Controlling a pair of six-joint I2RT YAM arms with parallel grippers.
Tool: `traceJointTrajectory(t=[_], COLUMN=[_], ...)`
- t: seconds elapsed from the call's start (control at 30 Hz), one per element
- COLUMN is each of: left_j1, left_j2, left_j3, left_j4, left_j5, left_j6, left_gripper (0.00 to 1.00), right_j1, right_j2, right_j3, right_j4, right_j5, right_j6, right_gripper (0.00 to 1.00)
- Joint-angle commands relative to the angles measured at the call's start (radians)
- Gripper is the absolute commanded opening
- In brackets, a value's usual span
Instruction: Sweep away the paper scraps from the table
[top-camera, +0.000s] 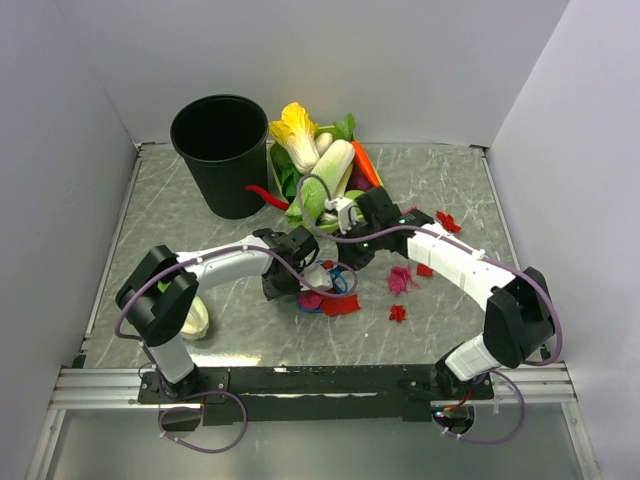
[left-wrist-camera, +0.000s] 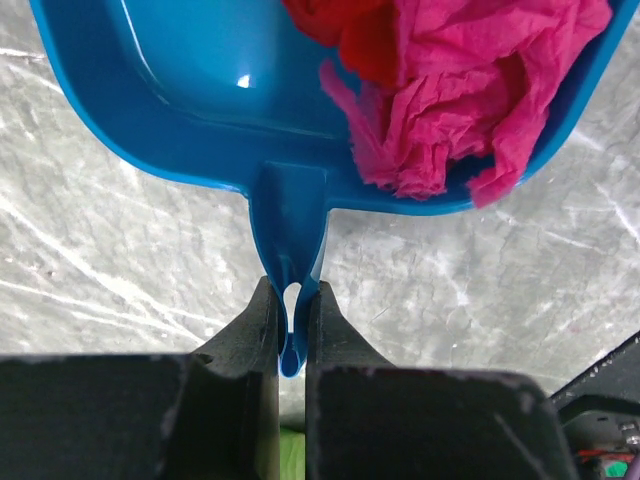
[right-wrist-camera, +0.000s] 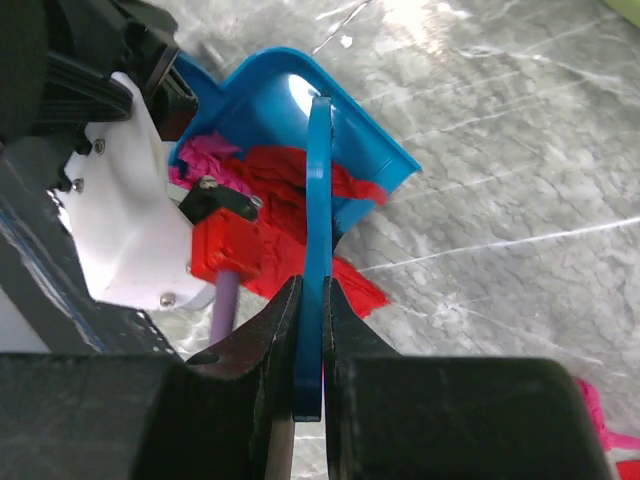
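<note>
A grey-green table (top-camera: 160, 230) veined with white, closed in by white walls, has both arms meeting at its middle. The left gripper (left-wrist-camera: 292, 300) is clamped on the short handle stub of a shallow blue plastic dustpan (left-wrist-camera: 190, 90), which spreads out just ahead of its fingertips. The top of the left wrist view cuts off the pan's far side. Inside the pan, ahead and to the right of that gripper, lie crumpled magenta and red paper scraps (left-wrist-camera: 460, 100), one magenta wad overhanging the near rim.

The right gripper (right-wrist-camera: 310, 300) pinches a thin blue plastic blade (right-wrist-camera: 318, 180). It is seen edge-on, so its face cannot be made out. The blade reaches ahead of the fingers into the pan's open mouth. Red paper lies on both sides of it, some spilling onto the table just ahead of the fingertips.

From above, wrists and cables hide both sets of fingers. More scraps lie loose behind the right gripper, near its forearm. Beyond both grippers stand a round black plastic bucket (top-camera: 220, 150) and a pile of vegetables (top-camera: 320, 165), partly covered by the right wrist.
</note>
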Motion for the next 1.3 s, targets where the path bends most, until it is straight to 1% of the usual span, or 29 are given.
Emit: traceJointTrajectory(t=[0.0,0.23,0.3,0.33,0.43,0.5,0.6,0.63,0.67,0.73,0.83,1.1,1.17,1.27], left_j1=[0.0,0.0,0.0,0.0,0.0,0.0,0.0,0.0,0.0,0.0,0.0,0.0,0.0,0.0], left_j2=[-0.066,-0.098,-0.095,-0.098,-0.119,-0.129,-0.136,-0.138,-0.141,-0.162,-0.176,-0.169,-0.163,-0.159], left_j3=[-0.029,-0.077,-0.081,-0.084,-0.107,-0.123,-0.149,-0.152,-0.156,-0.185,-0.213,-0.209,-0.207,-0.21], left_j4=[0.065,0.113,0.113,0.109,0.108,0.121,0.121,0.118,0.113,0.122,0.133,0.138,0.136,0.142], left_j5=[0.052,0.043,0.029,0.026,0.014,-0.048,-0.071,-0.069,-0.066,-0.066,-0.069,-0.054,-0.043,-0.022], left_j6=[-0.02,0.0,-0.004,-0.006,0.014,0.028,0.013,0.005,-0.001,-0.014,-0.021,-0.044,-0.043,-0.026], left_gripper=[0.01,0.01,0.01,0.01,0.01,0.01,0.01,0.01,0.01,0.01,0.01,0.01,0.01,0.01], right_j1=[-0.062,-0.092,-0.093,-0.091,-0.102,-0.112,-0.114,-0.114,-0.116,-0.116,-0.111,-0.111,-0.111,-0.111], right_j2=[-0.11,-0.158,-0.176,-0.181,-0.202,-0.24,-0.271,-0.274,-0.277,-0.288,-0.297,-0.167,-0.122,-0.07], right_j3=[0.01,0.043,0.028,0.027,0.016,-0.015,-0.044,-0.049,-0.056,-0.082,-0.114,-0.132,-0.113,-0.067], right_j4=[0.047,0.012,0.012,-0.01,-0.077,-0.097,-0.146,-0.156,-0.175,-0.169,-0.13,-0.09,-0.064,-0.021], right_j5=[-0.082,-0.05,-0.006,0.046,0.097,0.106,0.088,0.069,0.016,-0.042,-0.093,-0.113,-0.118,-0.147], right_j6=[0.048,0.002,0.012,0.032,0.052,0.051,0.039,0.042,0.042,0.025,0.052,0.114,0.126,0.189], right_gripper=[0.0,0.0,0.0,0.0,0.0,0.0,0.0,0.0,0.0,0.0,0.0,0.0,0.0,0.0])
